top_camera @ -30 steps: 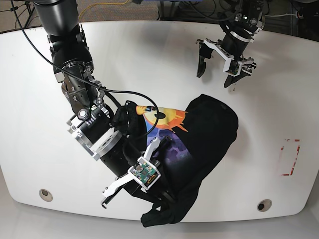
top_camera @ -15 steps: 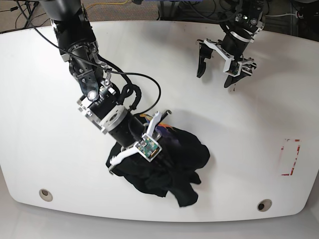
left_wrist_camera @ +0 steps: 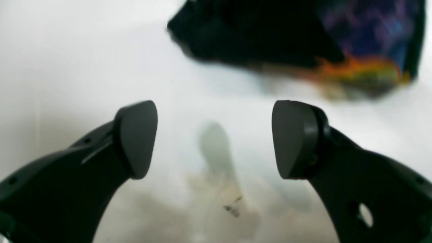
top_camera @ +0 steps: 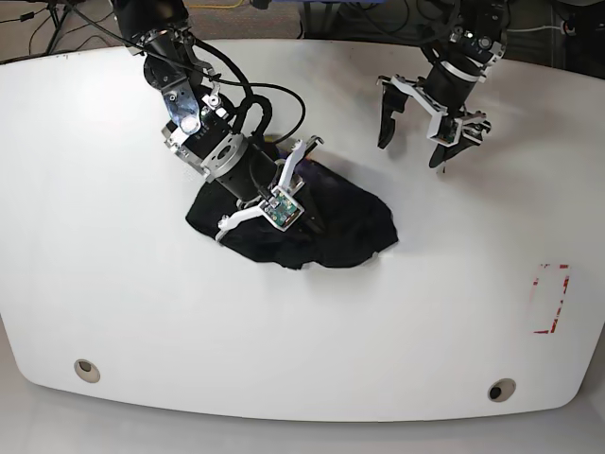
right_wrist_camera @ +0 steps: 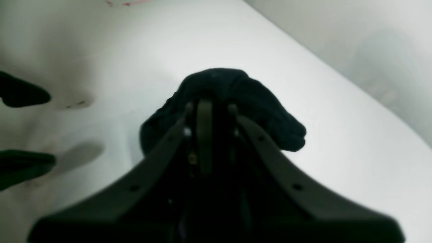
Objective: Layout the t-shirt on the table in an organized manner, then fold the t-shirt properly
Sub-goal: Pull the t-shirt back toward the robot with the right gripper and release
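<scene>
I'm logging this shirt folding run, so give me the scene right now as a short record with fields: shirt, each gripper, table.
shirt: t-shirt, black, bunched in a heap mid-table, not laid flat
right gripper: right gripper, closed on a fold of the shirt
left gripper: left gripper, jaws wide apart, holding nothing, beyond the heap
table: table, glossy white, red-and-white tape rectangle near one end
fold status: not started

Beyond far bench edge: tangle of dark cables (top_camera: 38, 24) on floor at top left, plus yellow cable (top_camera: 227, 6) along top centre. Brownish carpeted floor (top_camera: 274, 21) behind, w/ more black wiring (top_camera: 539, 28) at top right. Grey floor strip (top_camera: 38, 426) below near edge, bottom left. Wrist views too blurred for anything else off-bench.
</scene>
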{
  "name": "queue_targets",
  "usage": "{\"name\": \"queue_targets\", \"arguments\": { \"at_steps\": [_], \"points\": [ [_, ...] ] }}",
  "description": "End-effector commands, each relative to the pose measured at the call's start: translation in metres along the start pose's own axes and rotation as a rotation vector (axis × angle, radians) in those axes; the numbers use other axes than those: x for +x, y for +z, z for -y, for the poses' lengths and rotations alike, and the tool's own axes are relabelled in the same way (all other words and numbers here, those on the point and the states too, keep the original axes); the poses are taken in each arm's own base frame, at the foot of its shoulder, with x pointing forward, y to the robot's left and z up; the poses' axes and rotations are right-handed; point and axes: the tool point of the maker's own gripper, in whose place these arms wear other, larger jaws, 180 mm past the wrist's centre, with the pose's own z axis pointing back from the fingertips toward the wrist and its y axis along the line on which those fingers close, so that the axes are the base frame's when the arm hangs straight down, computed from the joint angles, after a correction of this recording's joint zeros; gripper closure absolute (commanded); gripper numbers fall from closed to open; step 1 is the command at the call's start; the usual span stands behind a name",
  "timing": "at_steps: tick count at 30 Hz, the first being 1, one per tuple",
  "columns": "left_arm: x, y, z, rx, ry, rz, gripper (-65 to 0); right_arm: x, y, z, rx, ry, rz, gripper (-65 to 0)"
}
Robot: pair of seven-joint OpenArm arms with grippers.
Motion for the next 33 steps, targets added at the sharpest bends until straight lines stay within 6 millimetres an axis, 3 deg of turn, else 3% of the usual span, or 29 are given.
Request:
{"name": "queue_targets", "arguments": {
  "at_steps": [1,6,8,14,19,24,29,32,33],
  "points": [
    [0.014,0.0,-0.001,-0.003,-0.007,0.049,-50.4,0.011,0.004,0.001,-0.008,-0.004,0.047,-14.3],
    [0.013,0.002,-0.008,-0.009,-0.042,0.04,-50.4,0.002,0.009,-0.004,-0.001,-0.013,0.027,-44.1],
    [0.014,0.003,-0.01,-0.008,-0.05,0.039,-50.4,-0.002,0.012,0.001,-0.021,-0.017,0.015,-50.7],
    [0.018,0.007,-0.036,0.062,-0.061,0.049,-50.4,-0.013,0.017,0.014,-0.081,0.012,-0.021,-50.9],
    [0.021,0.013,-0.059,0.126,-0.072,0.053,-50.4,-0.008,0.014,0.016,-0.095,0.003,-0.007,-50.9],
    [0.025,0.018,-0.077,0.175,-0.081,0.058,-50.4,-0.002,0.016,0.035,-0.182,-0.076,0.022,-50.9],
    [0.029,0.018,-0.081,0.184,-0.086,0.067,-50.4,-0.026,0.026,0.022,-0.188,-0.142,-0.032,-50.9],
    [0.03,0.019,-0.086,0.195,-0.088,0.07,-50.4,-0.042,0.034,0.009,-0.166,-0.155,-0.075,-50.7],
    [0.03,0.019,-0.087,0.198,-0.089,0.07,-50.4,-0.05,0.038,-0.003,-0.134,-0.154,-0.098,-50.7]
  ]
}}
